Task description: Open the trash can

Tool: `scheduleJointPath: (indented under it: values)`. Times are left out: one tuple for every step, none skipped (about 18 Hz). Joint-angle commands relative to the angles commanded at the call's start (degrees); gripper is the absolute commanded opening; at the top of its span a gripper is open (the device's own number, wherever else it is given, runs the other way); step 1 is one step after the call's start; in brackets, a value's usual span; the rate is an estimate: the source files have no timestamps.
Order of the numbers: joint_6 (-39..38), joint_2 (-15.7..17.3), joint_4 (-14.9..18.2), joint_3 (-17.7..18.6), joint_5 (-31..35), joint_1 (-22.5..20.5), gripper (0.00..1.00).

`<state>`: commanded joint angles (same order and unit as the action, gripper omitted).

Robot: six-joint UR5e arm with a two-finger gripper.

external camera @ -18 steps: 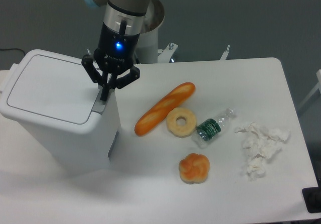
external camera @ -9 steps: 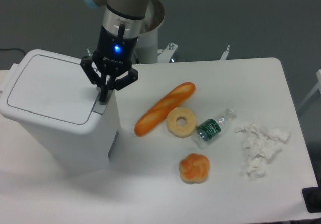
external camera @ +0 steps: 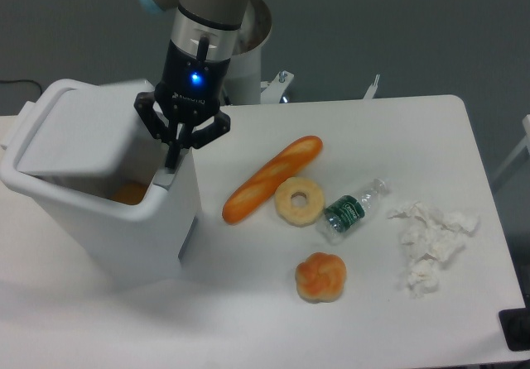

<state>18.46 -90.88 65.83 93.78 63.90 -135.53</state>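
Since the earlier frames the lid (external camera: 79, 129) of the trash can (external camera: 116, 220) has been lifted at its right edge and is now seen tilted upward, so that a gap is opened along the near rim and something orange is glimpsed inside; the arm itself has hardly been shifted. The table (external camera: 273, 319), white and broad, is occupied at its left end by the trash can, a large white boxy bin standing upright. The gripper (external camera: 171, 165) is held directly over the middle of the can's right rim, its fingers drawn together into a narrow point that is set down on the grey latch (external camera: 164, 177); nothing is seen grasped between them, and whether they are fully clenched cannot be told for certain, though no gap is visible. A blue light is shown on the gripper body. To the right of the can, a long orange baguette (external camera: 272, 179) is laid diagonally, with a pale ring-shaped pastry (external camera: 299, 201) just beside its lower side. A crumpled white tissue (external camera: 431, 245) is placed near the right edge. A small plastic bottle (external camera: 352, 210) with a green label lies on its side between pastry and tissue, and a round bun (external camera: 320, 276) is set nearer the front edge.
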Motion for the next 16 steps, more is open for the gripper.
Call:
scheduleJointPath:
  values:
    - [0.00, 0.00, 0.00, -0.17, -0.09, 0.00, 0.00]
    - [0.00, 0.00, 0.00, -0.44, -0.09, -0.09, 0.00]
    - [0.00, 0.00, 0.00, -0.79, -0.35, -0.26, 0.01]
    - [0.09, -0.09, 0.00, -1.40, -0.87, -0.44, 0.05]
    - [0.09, -0.09, 0.00, -2.10, -1.23, -0.70, 0.14]
    - [0.17, -0.17, 0.00, -2.54, -1.23, -0.79, 0.24]
    - [0.18, -0.35, 0.00, -2.81, -1.23, -1.14, 0.38]
    - [0.35, -0.52, 0.00, -2.81, -1.14, -1.75, 0.52]
    - [0.44, -0.61, 0.00, -2.73, -1.06, -2.46, 0.59]
    - [0.44, -1.05, -0.09, -2.64, -1.05, -3.59, 0.69]
    - [0.61, -2.18, -0.17, -2.64, -0.79, -4.65, 0.95]
    - [0.70, -3.33, -0.35, -2.72, -0.27, -5.18, 1.00]
    - [0.70, -4.03, -0.61, -2.72, 0.61, -5.71, 1.00]
    - [0.79, -4.74, -0.62, -2.72, 2.36, -6.76, 1.00]
    - [1.14, -5.79, -0.70, -2.99, 4.72, -8.25, 1.00]
    - [1.66, -7.28, -0.62, -3.86, 6.75, -9.74, 1.00]
